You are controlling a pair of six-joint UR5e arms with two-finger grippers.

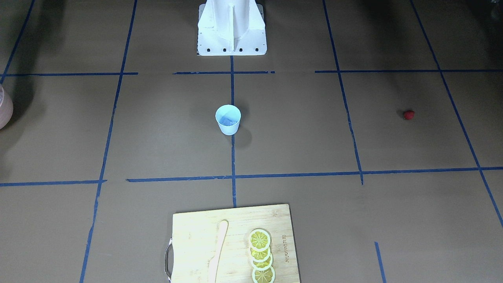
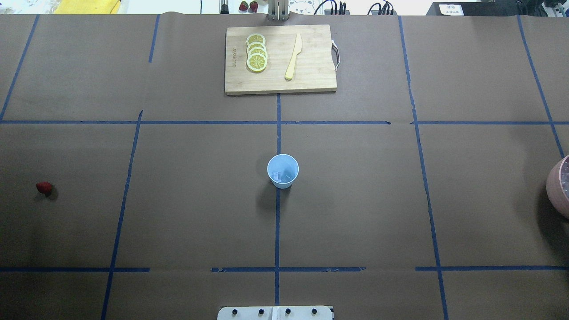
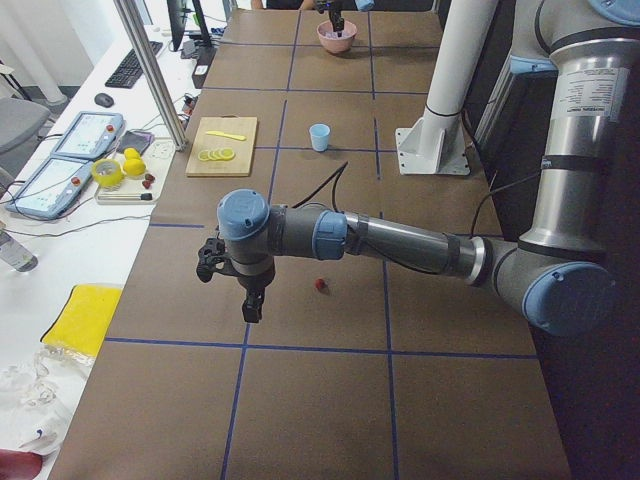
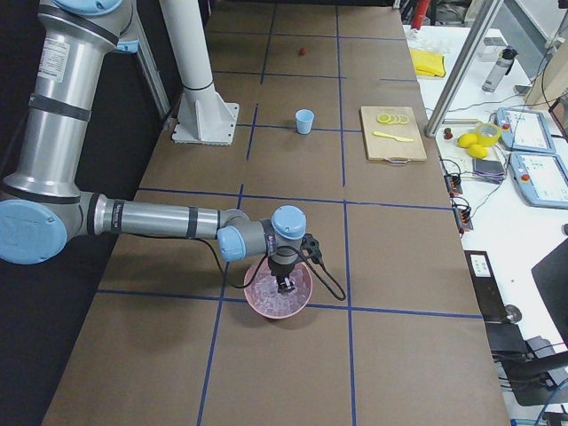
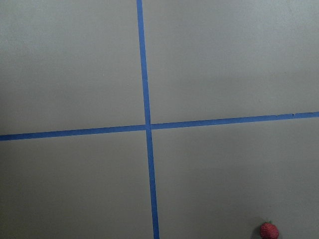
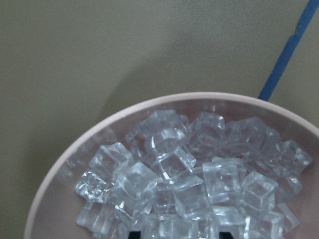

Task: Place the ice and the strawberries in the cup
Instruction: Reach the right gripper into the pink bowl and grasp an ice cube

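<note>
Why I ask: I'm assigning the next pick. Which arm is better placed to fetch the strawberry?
Left. The left gripper hovers on the robot's left side, close to the strawberry; the right gripper is at the opposite end, over the pink ice bowl.

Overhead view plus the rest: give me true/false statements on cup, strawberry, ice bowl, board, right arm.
The strawberry sits in the cup. False: it lies on the table, far off on the robot's left.
The cup stands upright. True.
The pink bowl is empty. False: it is piled with ice cubes.
Four lemon slices and a pale knife lie on the cutting board. True.
The right pincer hangs over the cup. False: it is over the pink bowl.
</note>
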